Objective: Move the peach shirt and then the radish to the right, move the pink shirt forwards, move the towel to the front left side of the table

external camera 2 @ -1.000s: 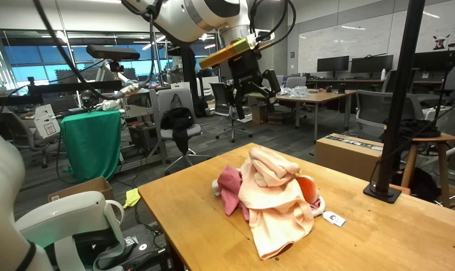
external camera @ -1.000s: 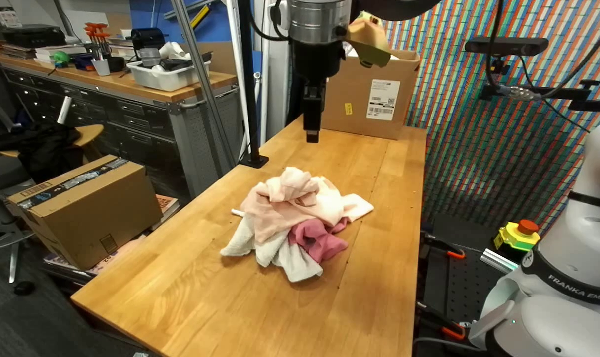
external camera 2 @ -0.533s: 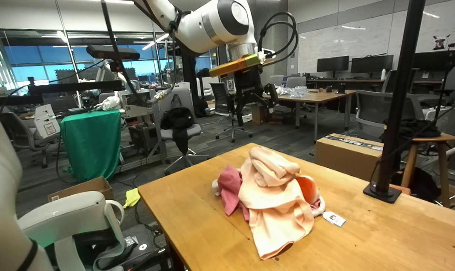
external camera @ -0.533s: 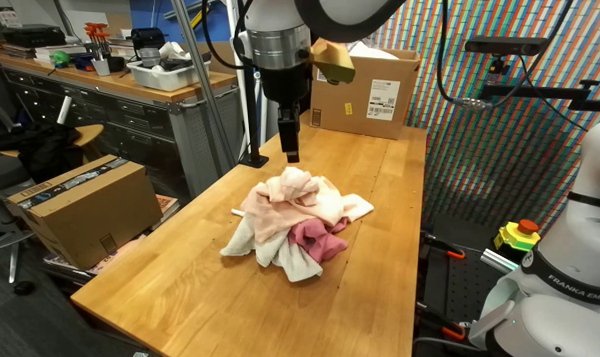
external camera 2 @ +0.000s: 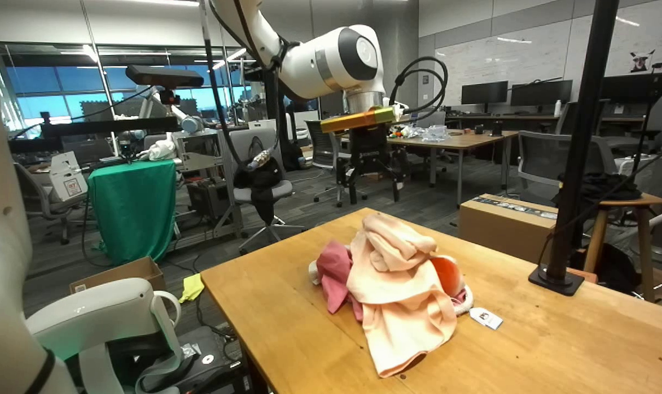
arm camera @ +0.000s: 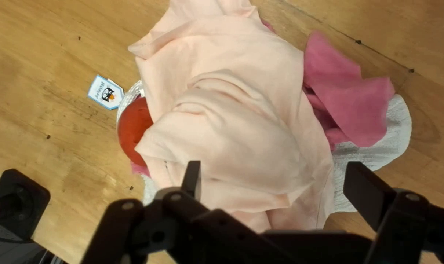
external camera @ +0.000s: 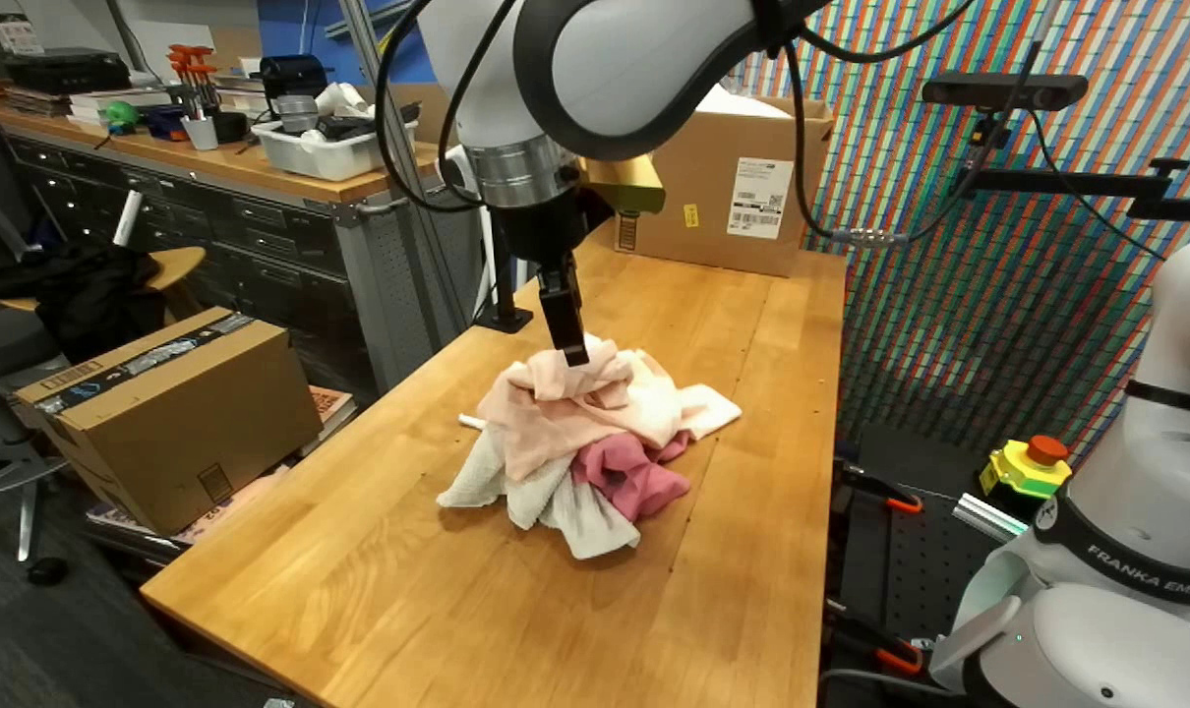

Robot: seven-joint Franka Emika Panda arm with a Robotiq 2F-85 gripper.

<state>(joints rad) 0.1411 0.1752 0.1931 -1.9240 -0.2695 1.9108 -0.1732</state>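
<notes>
The peach shirt (arm camera: 225, 135) lies heaped on top of the pile on the wooden table (external camera: 359, 560). From under one edge of it peeks the radish (arm camera: 133, 126), round and red, mostly covered. A fold of the pink shirt (arm camera: 350, 102) sticks out on the opposite side, over the off-white towel (arm camera: 399, 128). Much of both is hidden beneath the peach cloth. My gripper (arm camera: 275, 179) points down at the pile with its fingers wide apart and nothing between them. In an exterior view the gripper (external camera 2: 375, 192) hangs with a visible gap above the cloth.
A white tag (external camera 2: 486, 318) rests beside the pile. At the table edge a black post stands on a flat foot (external camera 2: 556, 280). A large cardboard box (external camera: 723, 197) occupies the table's far end in an exterior view.
My arm has come down toward the pile, and the gripper has turned a little. Its fingers have stayed wide apart. The cloths and the radish have not moved.
</notes>
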